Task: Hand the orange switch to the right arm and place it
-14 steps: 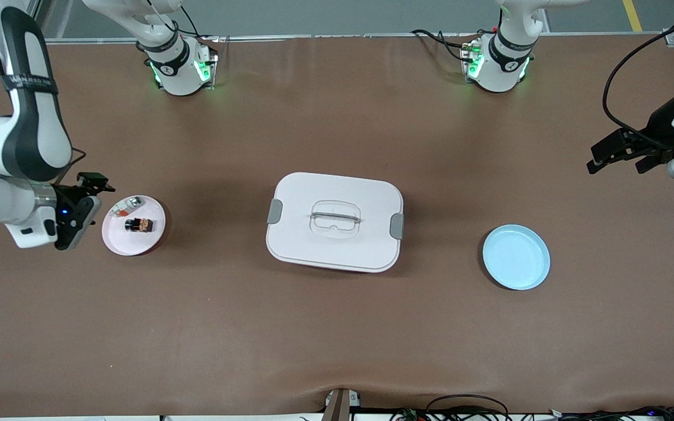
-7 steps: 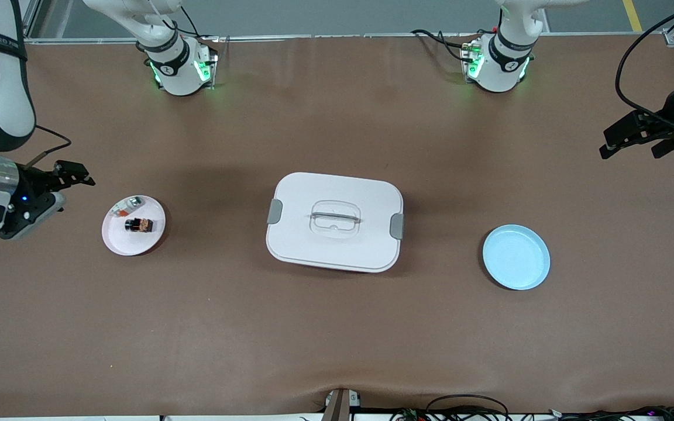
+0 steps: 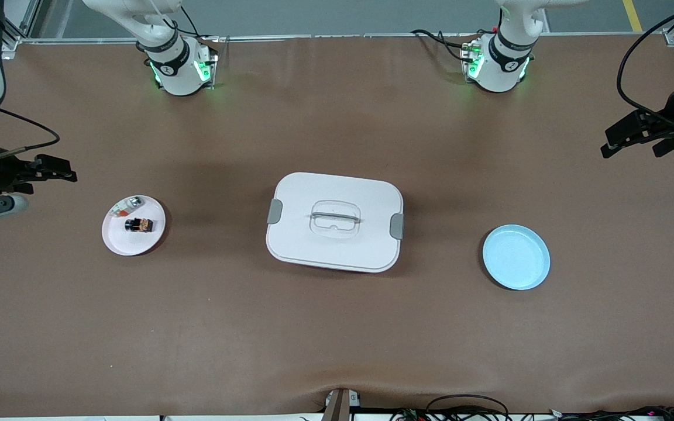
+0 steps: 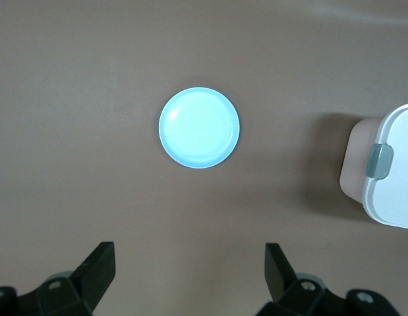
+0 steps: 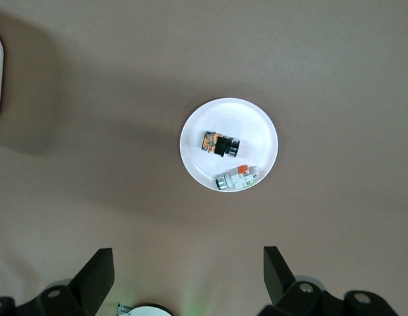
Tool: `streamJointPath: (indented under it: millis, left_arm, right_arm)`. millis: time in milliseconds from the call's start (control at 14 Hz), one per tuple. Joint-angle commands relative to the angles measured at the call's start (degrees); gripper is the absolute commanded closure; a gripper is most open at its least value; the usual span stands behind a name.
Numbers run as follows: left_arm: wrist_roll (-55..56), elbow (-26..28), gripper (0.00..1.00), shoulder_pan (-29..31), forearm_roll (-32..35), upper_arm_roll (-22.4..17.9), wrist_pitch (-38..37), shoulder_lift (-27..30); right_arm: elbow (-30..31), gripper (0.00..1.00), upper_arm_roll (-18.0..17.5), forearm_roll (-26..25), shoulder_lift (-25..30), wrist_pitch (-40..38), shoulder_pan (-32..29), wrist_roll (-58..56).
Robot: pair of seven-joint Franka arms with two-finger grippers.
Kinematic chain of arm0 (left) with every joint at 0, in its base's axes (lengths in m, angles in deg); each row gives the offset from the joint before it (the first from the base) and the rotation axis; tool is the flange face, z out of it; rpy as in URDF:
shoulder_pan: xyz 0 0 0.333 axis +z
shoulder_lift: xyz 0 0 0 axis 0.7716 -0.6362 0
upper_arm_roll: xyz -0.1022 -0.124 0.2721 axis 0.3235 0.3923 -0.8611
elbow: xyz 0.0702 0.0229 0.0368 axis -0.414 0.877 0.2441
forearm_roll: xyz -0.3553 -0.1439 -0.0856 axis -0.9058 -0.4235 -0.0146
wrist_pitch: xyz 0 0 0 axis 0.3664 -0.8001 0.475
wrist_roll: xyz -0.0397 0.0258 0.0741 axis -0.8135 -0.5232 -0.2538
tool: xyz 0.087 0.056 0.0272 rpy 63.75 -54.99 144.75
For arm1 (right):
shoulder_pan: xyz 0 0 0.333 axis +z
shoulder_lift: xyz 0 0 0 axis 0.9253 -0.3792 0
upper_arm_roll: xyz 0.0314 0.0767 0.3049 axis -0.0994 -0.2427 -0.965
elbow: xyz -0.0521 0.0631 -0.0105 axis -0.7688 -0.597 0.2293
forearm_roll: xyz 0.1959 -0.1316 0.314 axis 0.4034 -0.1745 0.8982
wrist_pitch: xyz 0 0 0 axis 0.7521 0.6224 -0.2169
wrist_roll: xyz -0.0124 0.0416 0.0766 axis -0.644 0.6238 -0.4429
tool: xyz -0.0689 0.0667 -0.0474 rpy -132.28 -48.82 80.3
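The orange switch [image 3: 140, 224] [image 5: 220, 144], a tiny black block with an orange face, lies on a small white plate [image 3: 117, 242] [image 5: 256, 131] toward the right arm's end of the table. My right gripper [image 3: 56, 168] [image 5: 189, 276] is open and empty, over bare table beside that plate and well apart from it. My left gripper [image 3: 609, 143] [image 4: 190, 276] is also open and empty, over bare table at the left arm's end.
A silvery-clear part [image 3: 126, 206] [image 5: 236, 178] with a red-orange bit shares the white plate. A white lidded box [image 3: 334, 221] [image 4: 391, 191] sits mid-table. A light blue plate [image 3: 516, 257] [image 4: 199, 128] with nothing on it lies toward the left arm's end.
My right gripper has drawn away from the white plate toward its end of the table. The left gripper has shifted slightly toward its own end. The switch has not moved.
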Motion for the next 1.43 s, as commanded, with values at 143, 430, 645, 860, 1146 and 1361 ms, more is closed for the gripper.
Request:
streamJointPath:
  millis: [143,430,645,860,1146,1361]
  left_arm:
    - [-0.2,-0.9,0.00,0.3,1.2,0.5,-1.1,0.1]
    - [-0.3,-0.9,0.00,0.3,1.2,0.6,-1.1,0.1]
    - [-0.3,-0.9,0.00,0.3,1.2,0.6,-1.1,0.1]
    - [-0.2,-0.9,0.00,0.3,1.2,0.6,-1.1,0.1]
    - [-0.2,-0.9,0.00,0.3,1.2,0.6,-1.1,0.1]
    - [-0.2,-0.9,0.00,0.3,1.2,0.5,-1.1,0.1]
  right_arm:
    - [-8.9,0.00,0.1,-1.0,-1.2,-4.0,-0.1,4.8]
    - [-9.7,0.00,0.0,-0.9,-1.1,-4.0,0.1,14.1]
    - [-11.3,0.00,0.1,-0.6,-1.1,-4.0,-0.2,16.7]
    - [-11.3,0.00,0.3,-0.7,-0.6,-2.8,-0.5,16.8]
    - [-11.0,0.00,0.4,0.0,-0.2,-5.4,-1.1,16.8]
    - [-11.5,0.00,0.0,0.2,-0.2,-5.3,-0.7,16.4]
